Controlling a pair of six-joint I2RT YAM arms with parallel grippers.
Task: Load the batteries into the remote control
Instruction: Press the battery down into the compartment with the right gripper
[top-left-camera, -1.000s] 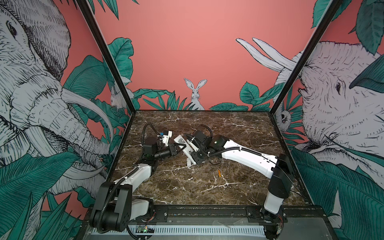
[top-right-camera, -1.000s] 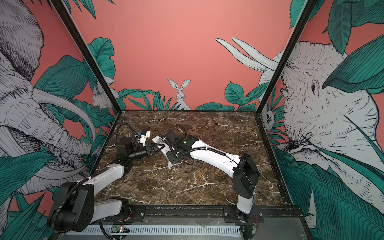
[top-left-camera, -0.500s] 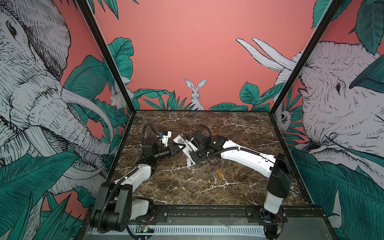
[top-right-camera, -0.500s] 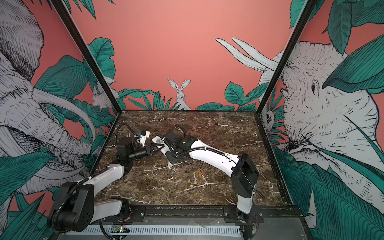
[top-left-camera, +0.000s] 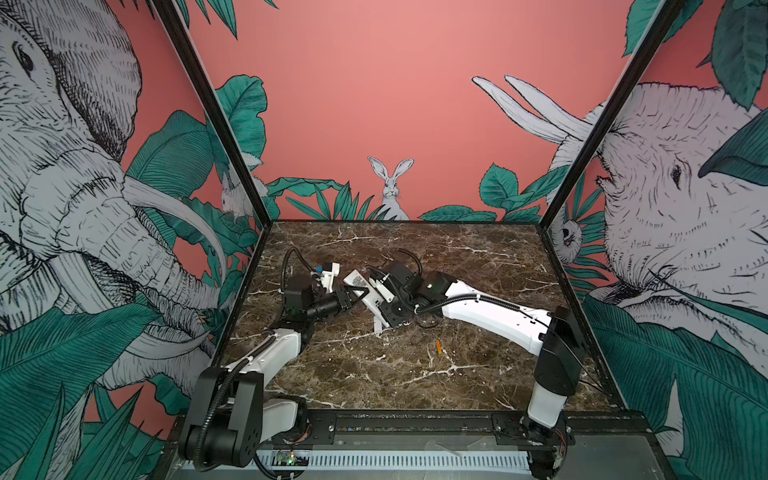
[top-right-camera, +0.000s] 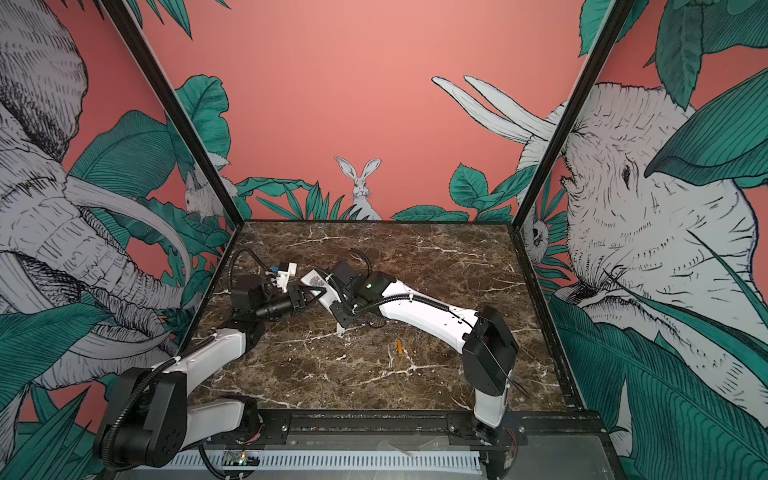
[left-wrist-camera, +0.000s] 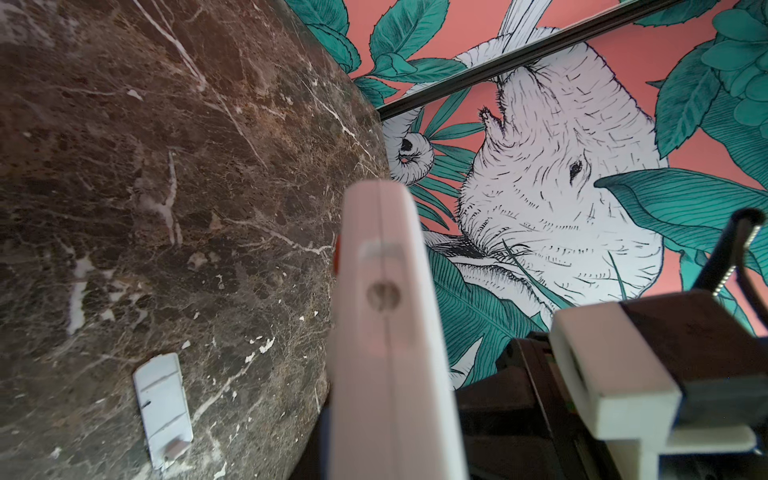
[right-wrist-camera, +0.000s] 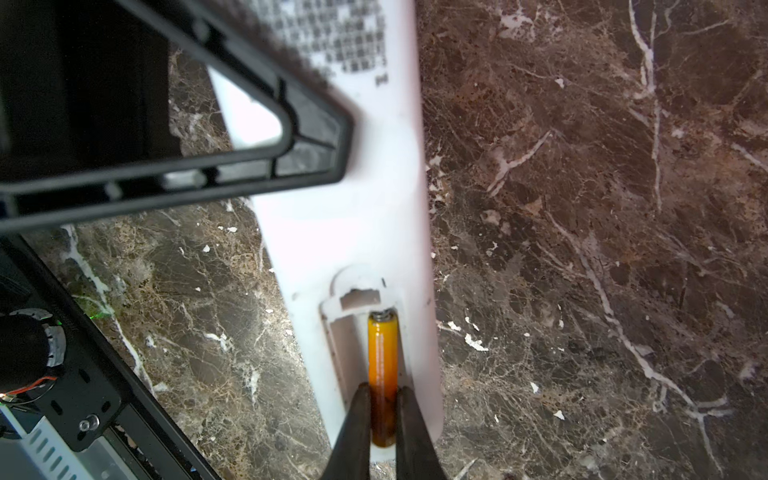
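Between the right fingers (right-wrist-camera: 360, 428): orange battery (right-wrist-camera: 382, 365), pinched at one end, lying in the remote control's (right-wrist-camera: 374, 216) open compartment (right-wrist-camera: 345, 345).
Left fingers (right-wrist-camera: 166, 187): clamped on the remote control.
Second battery (top-left-camera: 438, 347): loose on the surface (top-left-camera: 374, 374), well apart from both.
Battery cover (left-wrist-camera: 163, 409): on the surface, near the right fingers.

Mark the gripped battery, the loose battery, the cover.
gripped battery (right-wrist-camera: 382, 357): right wrist view, orange body.
loose battery (top-left-camera: 438, 347): a top view, its middle.
cover (left-wrist-camera: 163, 409): left wrist view, flat face.

The white remote (right-wrist-camera: 345, 232) (label up) carried one orange battery (right-wrist-camera: 382, 357) in its open bay, pinched by the right gripper (right-wrist-camera: 382, 415); the other battery (top-left-camera: 438, 346) lay well apart.
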